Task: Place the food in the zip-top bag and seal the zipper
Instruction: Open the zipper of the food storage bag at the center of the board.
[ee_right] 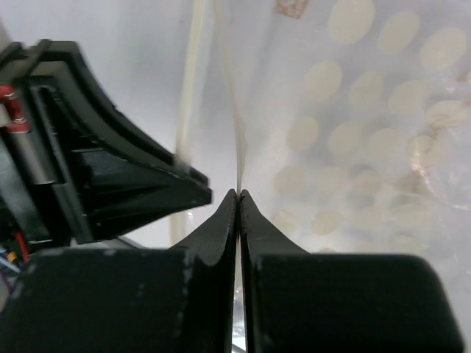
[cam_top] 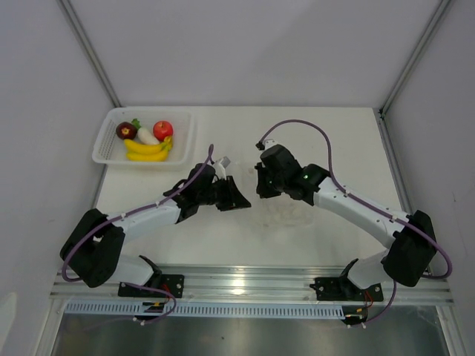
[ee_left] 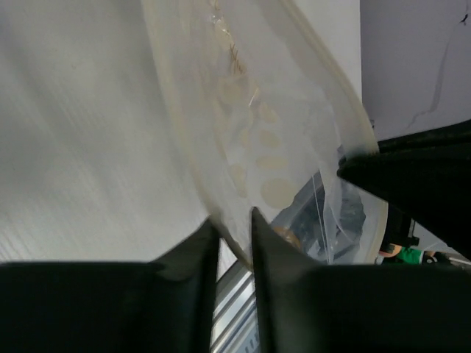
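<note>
Above the table (cam_top: 349, 148), the left gripper (cam_top: 236, 199) and right gripper (cam_top: 261, 185) met at the bag (cam_top: 288, 213), probably to spread its mouth. The food (cam_top: 146, 139) lay in the basket (cam_top: 104, 152), well apart. At the left wrist, fingers (ee_left: 193, 250) pinched a bag edge. At the right wrist, fingers (ee_right: 221, 220) clamped thin film.

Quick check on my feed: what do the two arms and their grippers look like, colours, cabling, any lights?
Both arms match: the left arm and right arm have white links with bulky black joints, and a purple cable runs along each. The left gripper and right gripper have matte black, wedge-shaped fingers. A small green light glows near the right arm's wrist.
</note>
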Robot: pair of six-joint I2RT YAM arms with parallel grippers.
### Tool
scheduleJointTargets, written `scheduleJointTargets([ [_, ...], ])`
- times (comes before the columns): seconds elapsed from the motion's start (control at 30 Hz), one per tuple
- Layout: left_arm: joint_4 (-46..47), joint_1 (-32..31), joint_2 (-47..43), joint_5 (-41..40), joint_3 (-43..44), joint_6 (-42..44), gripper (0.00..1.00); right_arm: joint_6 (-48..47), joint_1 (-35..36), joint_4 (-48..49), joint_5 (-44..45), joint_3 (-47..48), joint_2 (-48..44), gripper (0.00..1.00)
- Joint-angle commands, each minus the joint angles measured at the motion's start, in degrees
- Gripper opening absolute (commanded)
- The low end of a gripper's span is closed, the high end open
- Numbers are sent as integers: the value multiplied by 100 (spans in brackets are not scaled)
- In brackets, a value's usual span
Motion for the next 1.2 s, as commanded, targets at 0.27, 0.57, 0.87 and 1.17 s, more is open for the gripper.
scheduleJointTargets([
  [0.27, -319, -38, -282, -469, -134, 397, 1, 8, -285, -1463, 2586, 269, -565, 0],
  [0.57, -205, -38, -37, -461, -99, 380, 1, -317, -400, -1325, 2273, 313, -1383, 0],
  [0.87, -222, -38, -97, -311, 217, 494, 10, -221, -347, -841, 1567, 32, -1120, 0],
  [1.17, -872, -38, -905, -882, 402, 1073, 73, -265, -356, -674, 1550, -47, -935, 0],
])
